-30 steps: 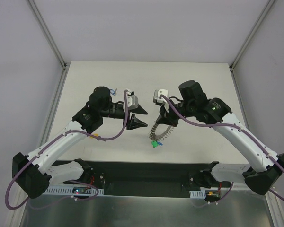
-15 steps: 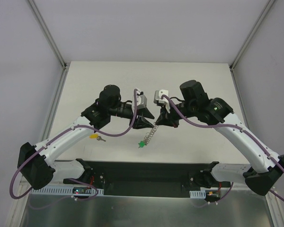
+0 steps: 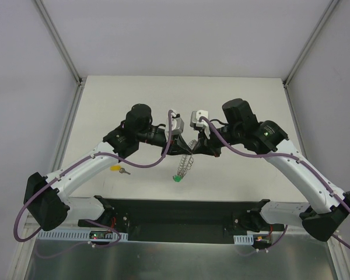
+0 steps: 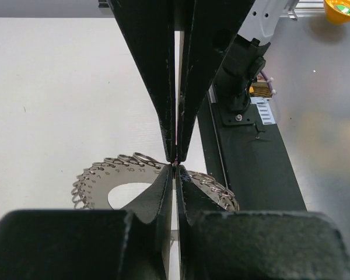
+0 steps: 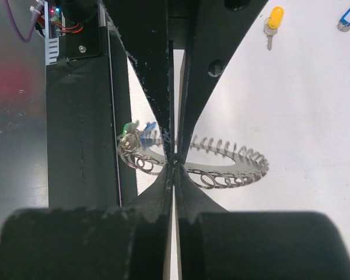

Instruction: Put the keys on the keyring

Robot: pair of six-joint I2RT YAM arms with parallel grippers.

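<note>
Left wrist: keyring (image 4: 99, 178) pinched by its rim in left tool (image 4: 176, 165).

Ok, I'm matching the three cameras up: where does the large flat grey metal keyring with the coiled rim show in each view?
Top external: the keyring is at the centre of the picture, seen nearly edge-on.
Left wrist: low centre, its rim showing on both sides of the middle.
Right wrist: centre, curving off to the right.
Shared landmark: the black base strip along the table's near edge, right of centre in the left wrist view and on the left in the right wrist view.
</note>
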